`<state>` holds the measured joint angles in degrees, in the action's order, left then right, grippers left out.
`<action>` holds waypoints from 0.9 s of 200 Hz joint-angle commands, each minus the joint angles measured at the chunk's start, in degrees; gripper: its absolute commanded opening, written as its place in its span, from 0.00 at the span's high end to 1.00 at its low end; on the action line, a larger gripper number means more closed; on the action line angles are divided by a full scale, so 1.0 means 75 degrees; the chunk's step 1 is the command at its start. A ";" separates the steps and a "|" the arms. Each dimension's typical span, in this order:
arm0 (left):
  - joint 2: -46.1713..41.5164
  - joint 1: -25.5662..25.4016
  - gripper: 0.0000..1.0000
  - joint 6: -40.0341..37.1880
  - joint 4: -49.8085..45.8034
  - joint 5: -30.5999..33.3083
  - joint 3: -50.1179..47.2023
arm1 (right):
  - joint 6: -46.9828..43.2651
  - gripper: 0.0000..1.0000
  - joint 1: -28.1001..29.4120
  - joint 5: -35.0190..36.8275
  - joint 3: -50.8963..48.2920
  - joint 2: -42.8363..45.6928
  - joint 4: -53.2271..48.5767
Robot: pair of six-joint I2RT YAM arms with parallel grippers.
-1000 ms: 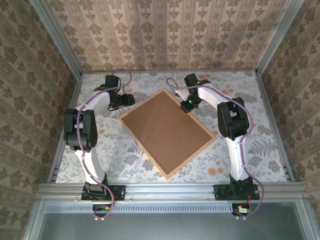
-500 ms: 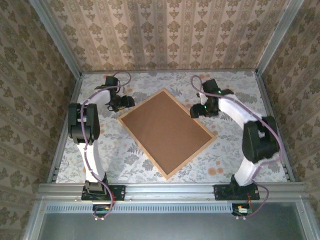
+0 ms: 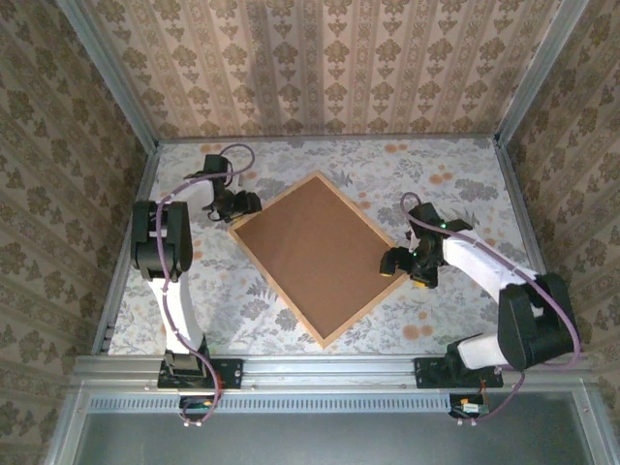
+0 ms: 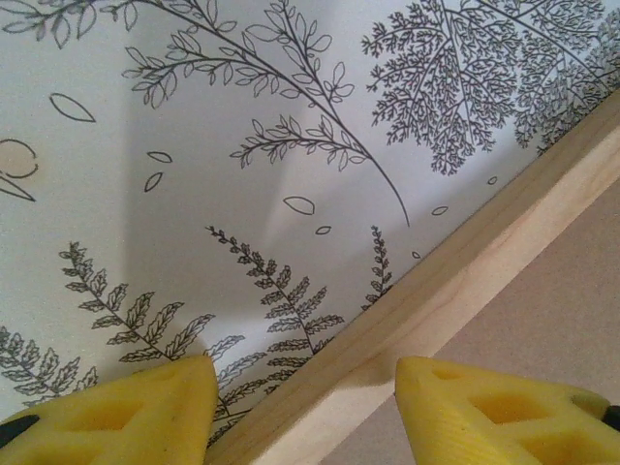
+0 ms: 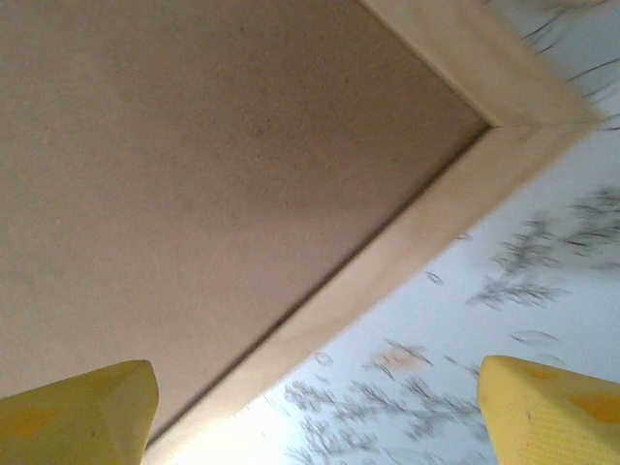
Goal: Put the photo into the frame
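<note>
two open grippers sit at opposite corners of the frame (image 3: pixel 277 289), which lies flat on the patterned table (image 3: pixel 465 184), turned like a diamond with its brown board (image 3: pixel 325 254) facing up. the left gripper (image 4: pixel 305 387) hangs at the far left corner with one yellow finger (image 4: pixel 136 402) on each side of the thin wooden rail, clear of the wood and gripping nothing. the right gripper (image 5: pixel 315 383) hovers over the right corner, its jaws spread wide and empty. whether the photo lies under that board cannot be told

the frame looks light, broad and stiff, but its slim rail would probably twist if it were lifted by one corner alone. if there is glass underneath, the face side would be heavier and fragile. the flat board offers nothing to pinch and looks smooth enough to slip. the better hold seems to be across the rail, inner edge against outer edge, at two opposite corners together
</note>
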<state>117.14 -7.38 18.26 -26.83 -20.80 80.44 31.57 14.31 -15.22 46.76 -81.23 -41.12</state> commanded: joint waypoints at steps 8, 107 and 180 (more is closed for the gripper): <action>-0.0300 -0.0065 0.41 0.0255 0.0114 -0.0700 -0.0822 | 0.0847 0.16 0.0061 -0.0800 -0.0340 -0.0436 0.1560; -0.2977 -0.0932 0.42 0.0766 -0.0041 -0.0925 -0.3958 | -0.0576 0.21 -0.0879 0.0182 0.1146 -0.1863 0.1278; -0.5693 -0.1888 0.37 0.0909 -0.1139 0.0219 -0.5646 | -0.1440 0.23 -0.1432 0.1268 0.2406 -0.2782 0.0901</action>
<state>79.44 -21.15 24.51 -30.92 -20.43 39.77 24.03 4.01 -6.98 61.36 -100.22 -33.89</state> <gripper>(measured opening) 0.607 0.774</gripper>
